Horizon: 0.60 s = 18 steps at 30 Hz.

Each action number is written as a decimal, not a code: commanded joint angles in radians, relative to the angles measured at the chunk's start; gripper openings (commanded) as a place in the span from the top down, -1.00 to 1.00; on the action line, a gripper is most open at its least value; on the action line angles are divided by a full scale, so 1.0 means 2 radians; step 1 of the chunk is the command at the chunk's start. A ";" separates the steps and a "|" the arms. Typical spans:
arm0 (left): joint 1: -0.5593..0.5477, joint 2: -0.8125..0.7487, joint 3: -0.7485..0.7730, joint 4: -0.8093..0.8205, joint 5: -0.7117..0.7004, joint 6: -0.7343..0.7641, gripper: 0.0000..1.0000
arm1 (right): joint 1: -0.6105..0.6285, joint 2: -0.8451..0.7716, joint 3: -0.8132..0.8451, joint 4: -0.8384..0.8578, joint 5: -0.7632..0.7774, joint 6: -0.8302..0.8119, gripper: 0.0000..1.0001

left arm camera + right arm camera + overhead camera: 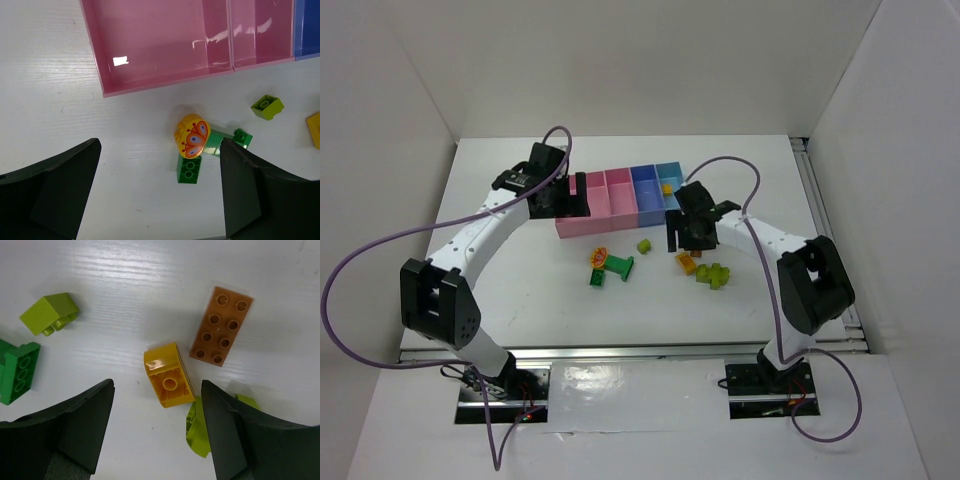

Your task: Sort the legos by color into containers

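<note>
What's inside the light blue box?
One small yellow brick lies in the light blue box. The right arm covers the box's near right corner, so anything lying there is hidden.

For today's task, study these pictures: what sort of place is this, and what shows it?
Probably a robotics lab test cell: a white table walled by plain panels, a cabled left arm and right arm bolted at its near edge, and toy bricks beside a row of bins.
</note>
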 commanded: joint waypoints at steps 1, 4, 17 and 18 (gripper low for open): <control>-0.001 0.003 -0.002 0.004 0.006 -0.007 -1.00 | 0.005 0.024 0.000 -0.001 -0.024 -0.015 -0.56; -0.001 0.003 -0.002 0.004 0.006 -0.007 -1.00 | 0.005 0.033 -0.005 -0.001 -0.024 -0.020 -0.50; -0.001 0.008 0.003 0.004 0.001 -0.016 -1.00 | 0.010 0.053 -0.004 -0.003 -0.041 -0.040 0.16; -0.001 0.008 0.003 0.004 0.001 -0.016 -1.00 | 0.010 0.053 0.001 -0.011 -0.041 -0.040 0.23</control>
